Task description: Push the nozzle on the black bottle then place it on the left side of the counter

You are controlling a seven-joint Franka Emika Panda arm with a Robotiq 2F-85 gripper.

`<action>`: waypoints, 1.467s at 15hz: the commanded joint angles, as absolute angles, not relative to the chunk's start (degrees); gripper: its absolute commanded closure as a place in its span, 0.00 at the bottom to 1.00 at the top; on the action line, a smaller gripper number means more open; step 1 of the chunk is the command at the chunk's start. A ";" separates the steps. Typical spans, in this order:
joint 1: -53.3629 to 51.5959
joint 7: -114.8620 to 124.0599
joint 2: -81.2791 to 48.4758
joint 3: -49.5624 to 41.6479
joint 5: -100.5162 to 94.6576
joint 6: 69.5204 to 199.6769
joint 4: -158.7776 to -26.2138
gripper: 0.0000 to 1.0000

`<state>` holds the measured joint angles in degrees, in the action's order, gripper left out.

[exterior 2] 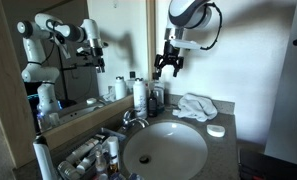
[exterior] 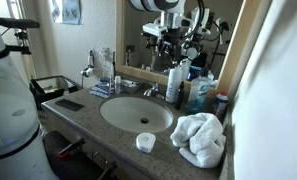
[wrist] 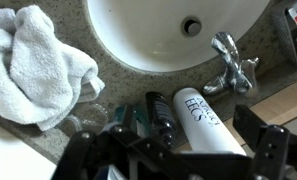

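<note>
The black pump bottle (wrist: pixel 160 116) stands at the back of the counter, against the mirror. It is between a white "EECS" bottle (wrist: pixel 202 122) and a teal bottle (wrist: pixel 138 118). It also shows in both exterior views (exterior: pixel 173 86) (exterior 2: pixel 154 97). My gripper (wrist: pixel 178 158) is open and empty. It hangs in the air above the bottles, well clear of the pump, and shows in both exterior views (exterior: pixel 171 47) (exterior 2: pixel 168 71). In the wrist view the black bottle's pump lies between the two fingers.
The round sink (exterior: pixel 136 112) and its chrome faucet (wrist: pixel 230 66) take up the counter's middle. A crumpled white towel (exterior: pixel 200 138) lies beside the bottles, and a small white disc (exterior: pixel 145 142) lies by the sink at the counter's front edge. More toiletries (exterior: pixel 104 80) stand beyond the sink. The mirror (exterior 2: pixel 58 40) backs the counter.
</note>
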<state>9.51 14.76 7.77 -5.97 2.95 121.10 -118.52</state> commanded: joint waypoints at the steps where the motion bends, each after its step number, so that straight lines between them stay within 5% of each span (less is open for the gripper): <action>1: 9.57 18.51 -2.41 -6.99 1.59 114.03 -104.97 0.00; 6: 9.07 21.07 -12.61 -8.37 1.18 107.51 -91.89 0.00; 7: 9.09 21.03 -14.22 -8.50 1.73 106.51 -89.92 0.25; 8: 9.10 21.23 -15.69 -8.61 2.13 105.71 -88.17 0.26; 16: 9.47 21.21 -23.91 -8.78 4.23 104.96 -80.84 0.88; 20: 9.52 21.57 -25.97 -8.97 5.11 105.30 -79.51 1.00; 22: 9.55 21.85 -26.64 -9.05 5.27 105.34 -79.06 0.95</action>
<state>9.52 20.21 -25.11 -8.72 4.12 106.93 -81.73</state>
